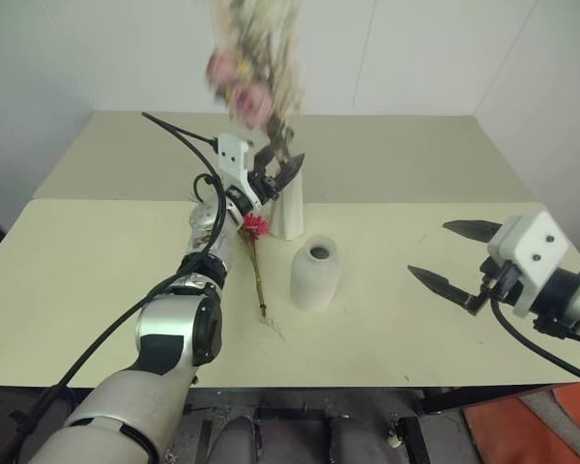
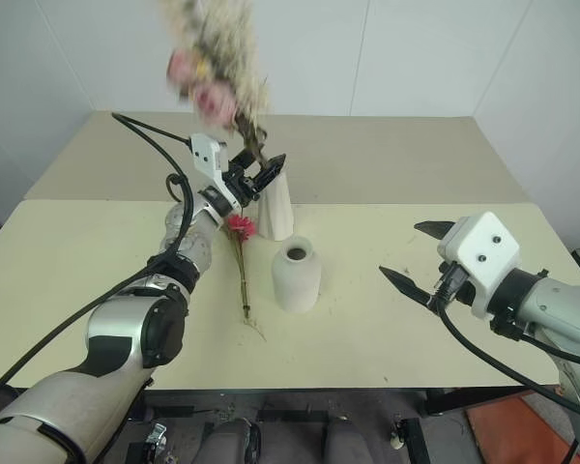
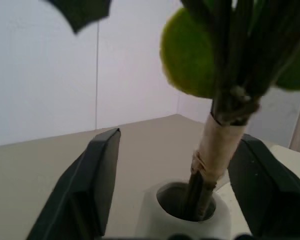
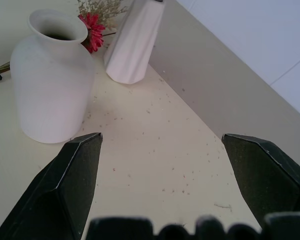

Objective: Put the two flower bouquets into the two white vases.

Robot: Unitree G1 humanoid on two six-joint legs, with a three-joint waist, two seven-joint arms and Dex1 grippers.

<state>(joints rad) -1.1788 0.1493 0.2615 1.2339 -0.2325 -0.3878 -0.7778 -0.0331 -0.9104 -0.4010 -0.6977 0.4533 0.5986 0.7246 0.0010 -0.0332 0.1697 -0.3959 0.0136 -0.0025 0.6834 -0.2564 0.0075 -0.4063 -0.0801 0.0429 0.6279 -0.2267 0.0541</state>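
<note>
The pale pink rose bouquet (image 1: 252,72) stands upright with its wrapped stems (image 3: 217,150) down in the mouth of the tall slim white vase (image 1: 290,211) at mid-table. My left gripper (image 1: 284,168) is open at the vase's neck, its fingers (image 3: 96,180) spread on either side of the stems. The magenta daisy bouquet (image 1: 256,228) lies flat on the table just left of the shorter rounded white vase (image 1: 316,275), stem toward me. My right gripper (image 1: 458,255) hovers open and empty over the table's right side, well apart from both vases.
The cream table (image 1: 97,290) has a second table (image 1: 396,155) butted against it behind the vases. White walls close the back. An orange object (image 1: 551,425) lies on the floor at lower right.
</note>
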